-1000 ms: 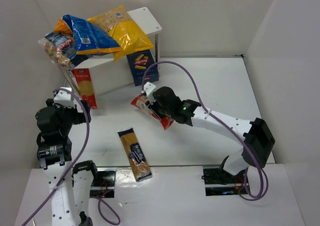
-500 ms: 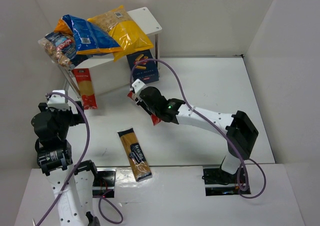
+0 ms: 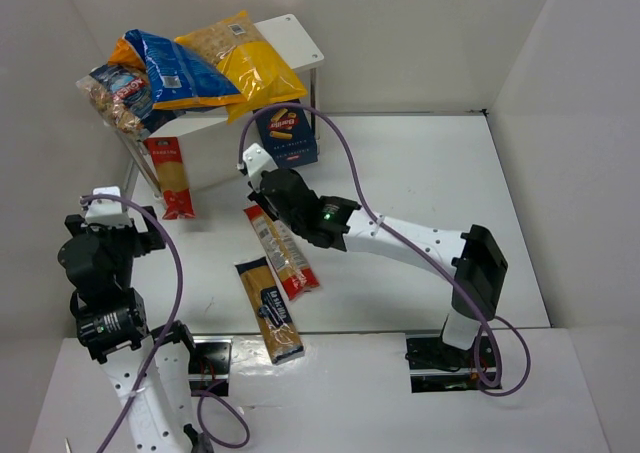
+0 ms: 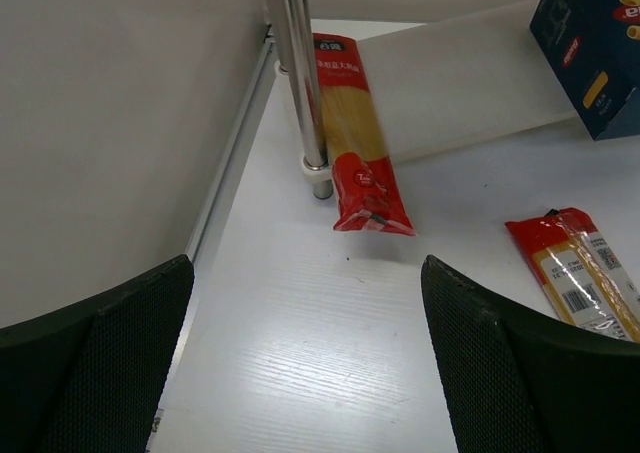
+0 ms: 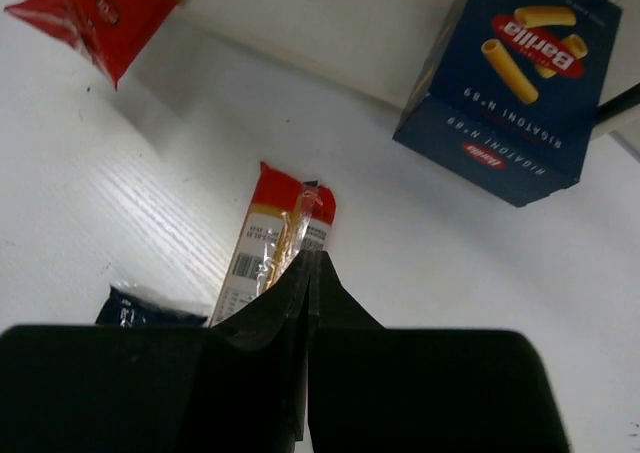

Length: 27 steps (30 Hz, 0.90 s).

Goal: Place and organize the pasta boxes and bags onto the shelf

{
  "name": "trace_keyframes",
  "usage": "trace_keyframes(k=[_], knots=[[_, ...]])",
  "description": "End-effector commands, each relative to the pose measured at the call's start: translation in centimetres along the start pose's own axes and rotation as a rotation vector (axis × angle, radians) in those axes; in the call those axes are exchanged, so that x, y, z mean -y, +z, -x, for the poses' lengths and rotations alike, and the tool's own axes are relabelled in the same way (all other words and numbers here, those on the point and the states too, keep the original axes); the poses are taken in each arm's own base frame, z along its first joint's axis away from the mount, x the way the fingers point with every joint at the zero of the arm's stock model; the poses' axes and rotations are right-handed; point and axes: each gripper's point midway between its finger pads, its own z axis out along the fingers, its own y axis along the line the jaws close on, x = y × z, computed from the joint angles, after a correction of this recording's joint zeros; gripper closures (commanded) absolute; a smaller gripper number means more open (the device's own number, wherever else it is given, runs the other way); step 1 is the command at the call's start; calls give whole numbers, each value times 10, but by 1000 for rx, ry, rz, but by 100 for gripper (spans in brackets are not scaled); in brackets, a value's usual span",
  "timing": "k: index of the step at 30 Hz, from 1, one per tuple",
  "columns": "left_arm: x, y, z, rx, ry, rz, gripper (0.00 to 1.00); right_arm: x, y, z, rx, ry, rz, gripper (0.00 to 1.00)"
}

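Observation:
My right gripper (image 3: pixel 264 195) is shut and empty above a red-edged spaghetti packet (image 3: pixel 283 253), which lies low along the table; it also shows in the right wrist view (image 5: pixel 275 235) and the left wrist view (image 4: pixel 575 273). The dark blue pasta box (image 3: pixel 285 133) stands under the white shelf (image 3: pixel 300 38), just beyond the packet. A second red-edged packet (image 3: pixel 170 178) leans by the shelf's left leg (image 4: pixel 300 73). A clear, dark-labelled packet (image 3: pixel 268 308) lies near the front. My left gripper (image 4: pixel 310 373) is open and empty, facing the leaning packet (image 4: pixel 355 143).
Blue (image 3: pixel 175 68), yellow (image 3: pixel 245 58) and clear (image 3: pixel 120 98) puffy pasta bags are piled on the shelf's top board, overhanging its left side. White walls close in the table at the left, back and right.
My right gripper has swung left toward the shelf and up, and the red-edged packet has gone from mid-air to lie along the table. My left arm has drifted slightly left.

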Motion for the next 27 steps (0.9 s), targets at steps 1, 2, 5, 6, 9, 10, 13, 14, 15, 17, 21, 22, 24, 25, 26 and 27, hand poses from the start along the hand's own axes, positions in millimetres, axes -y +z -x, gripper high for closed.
trace_keyframes(k=[1,2,5,6,9,10,13,14,15,17,21,22,24,25,26,27], knots=[[-8,-3,12,57,2,39,0,20,-12,48,135,56,-68,100],[-8,-3,12,57,2,39,0,18,-13,51,137,55,-52,100],[-8,-2,8,48,-1,38,0,4,-14,33,79,19,2,100],[-8,-2,8,48,-1,38,0,-3,-13,23,58,6,40,100],[-4,-2,8,50,0,18,0,-18,-13,-21,-45,-29,115,20],[-3,-2,9,51,9,9,0,-22,-13,-46,-104,-52,133,4],[-2,-2,9,53,9,0,0,-12,-6,-97,-236,-11,158,0],[-2,-2,9,53,9,0,0,-6,-4,-117,-296,8,159,0],[-2,2,4,35,5,-2,0,2,2,-145,-372,46,174,0],[-2,2,4,35,5,-2,0,9,7,-171,-441,89,178,0],[2,2,4,38,5,-23,0,8,11,-201,-516,122,215,0],[1,4,2,28,11,-25,0,3,12,-208,-534,124,233,0],[5,7,1,19,8,-51,0,-6,14,-205,-543,162,271,0],[5,9,-2,6,5,-53,0,-16,12,-208,-556,174,320,0],[4,12,-3,-4,2,-54,0,-20,11,-204,-557,191,343,0],[4,12,-3,-4,2,-54,0,-25,9,-203,-559,209,367,0]])
